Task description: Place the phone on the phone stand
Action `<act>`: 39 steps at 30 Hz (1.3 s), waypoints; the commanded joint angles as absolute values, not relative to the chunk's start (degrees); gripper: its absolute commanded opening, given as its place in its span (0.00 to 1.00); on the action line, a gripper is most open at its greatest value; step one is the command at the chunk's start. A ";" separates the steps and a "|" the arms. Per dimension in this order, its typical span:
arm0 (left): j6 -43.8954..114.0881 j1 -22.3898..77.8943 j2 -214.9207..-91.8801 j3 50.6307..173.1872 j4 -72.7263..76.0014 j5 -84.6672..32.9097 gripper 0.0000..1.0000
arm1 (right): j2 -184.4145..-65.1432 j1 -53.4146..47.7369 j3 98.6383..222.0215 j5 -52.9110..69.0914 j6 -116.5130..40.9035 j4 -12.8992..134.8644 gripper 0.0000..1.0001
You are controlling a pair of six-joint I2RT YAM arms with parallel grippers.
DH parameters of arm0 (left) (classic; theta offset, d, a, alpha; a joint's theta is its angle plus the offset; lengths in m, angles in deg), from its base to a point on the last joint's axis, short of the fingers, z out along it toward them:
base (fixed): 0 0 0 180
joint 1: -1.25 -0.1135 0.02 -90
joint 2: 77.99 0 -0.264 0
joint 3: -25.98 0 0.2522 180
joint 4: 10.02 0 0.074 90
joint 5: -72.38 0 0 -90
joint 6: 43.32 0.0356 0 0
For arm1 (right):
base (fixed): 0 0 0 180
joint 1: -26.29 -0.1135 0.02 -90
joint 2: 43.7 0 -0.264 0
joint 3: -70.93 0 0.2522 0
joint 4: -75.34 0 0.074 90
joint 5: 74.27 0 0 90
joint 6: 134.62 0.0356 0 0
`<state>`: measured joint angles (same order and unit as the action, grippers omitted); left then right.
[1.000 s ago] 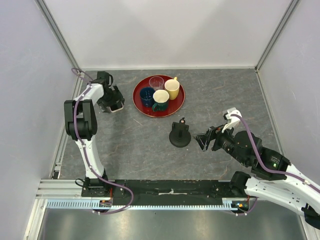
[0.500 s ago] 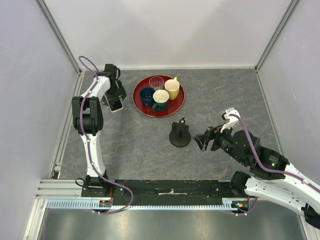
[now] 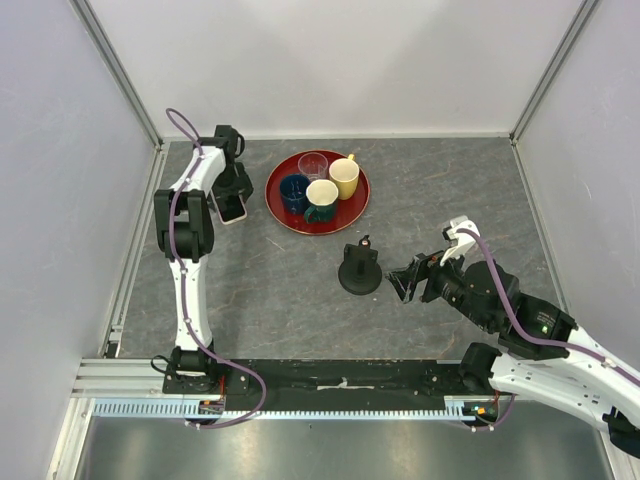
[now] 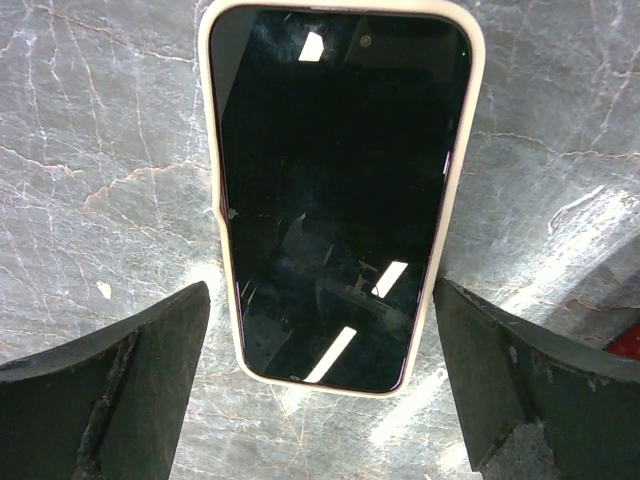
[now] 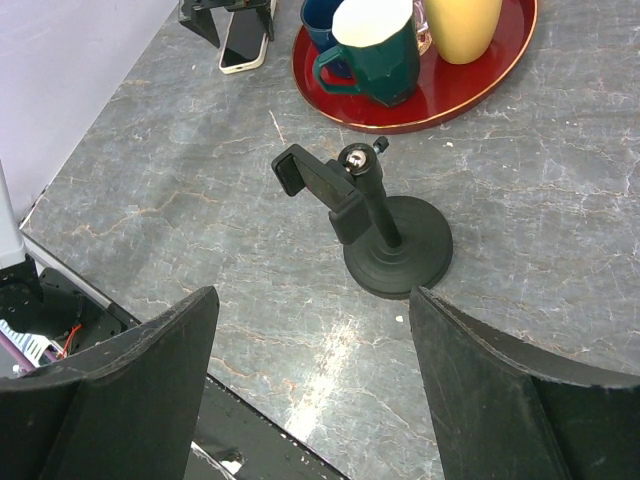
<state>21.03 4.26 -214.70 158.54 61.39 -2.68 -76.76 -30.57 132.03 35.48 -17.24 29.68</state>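
Note:
The phone (image 4: pixel 338 190) lies flat, dark screen up in a pale case, on the grey table at the far left (image 3: pixel 233 208); it also shows in the right wrist view (image 5: pixel 245 40). My left gripper (image 4: pixel 320 390) hangs open just above it, a finger on each side of its near end, not touching. The black phone stand (image 3: pixel 360 270) with its round disc base stands mid-table (image 5: pixel 385 240). My right gripper (image 5: pixel 315 400) is open and empty, just right of the stand (image 3: pixel 408 281).
A red round tray (image 3: pixel 355 207) with several cups sits at the back centre, close to the right of the phone. The enclosure's left wall and frame rail run close behind the left arm.
My left gripper has shifted slightly toward the back over the phone, its arm stretching further. The right gripper has hardly moved.

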 commanded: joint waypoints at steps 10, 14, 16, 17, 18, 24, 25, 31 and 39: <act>26.29 1.78 -216.42 161.46 59.38 -8.65 1.00 | -76.57 -30.67 132.24 35.77 -16.85 31.43 0.84; 25.49 1.52 -218.70 164.36 60.52 -9.62 0.97 | -75.78 -30.67 132.51 36.29 -16.76 31.08 0.84; 25.67 1.52 -219.50 164.72 60.61 -8.83 0.93 | -75.69 -30.67 132.60 36.65 -16.67 30.91 0.84; 25.50 1.52 -219.67 164.63 60.69 -8.65 0.88 | -75.78 -30.67 132.77 36.74 -16.76 30.90 0.85; 25.41 1.52 -219.76 164.55 60.87 -8.48 0.84 | -76.04 -30.67 132.95 36.74 -16.76 30.73 0.85; 25.49 1.52 -218.80 162.09 61.40 -3.21 0.40 | -79.55 -30.67 134.00 37.18 -16.41 29.33 0.85; 25.49 1.52 -218.36 161.47 61.40 -1.29 0.32 | -80.51 -30.67 134.18 37.26 -16.32 29.15 0.85; 20.95 1.52 -209.06 153.75 58.68 -0.30 0.02 | -81.40 -30.67 134.27 37.70 -16.06 29.06 0.85; 10.03 1.52 -185.26 135.47 51.30 -5.38 0.02 | -82.02 -30.67 134.00 38.41 -15.44 29.32 0.85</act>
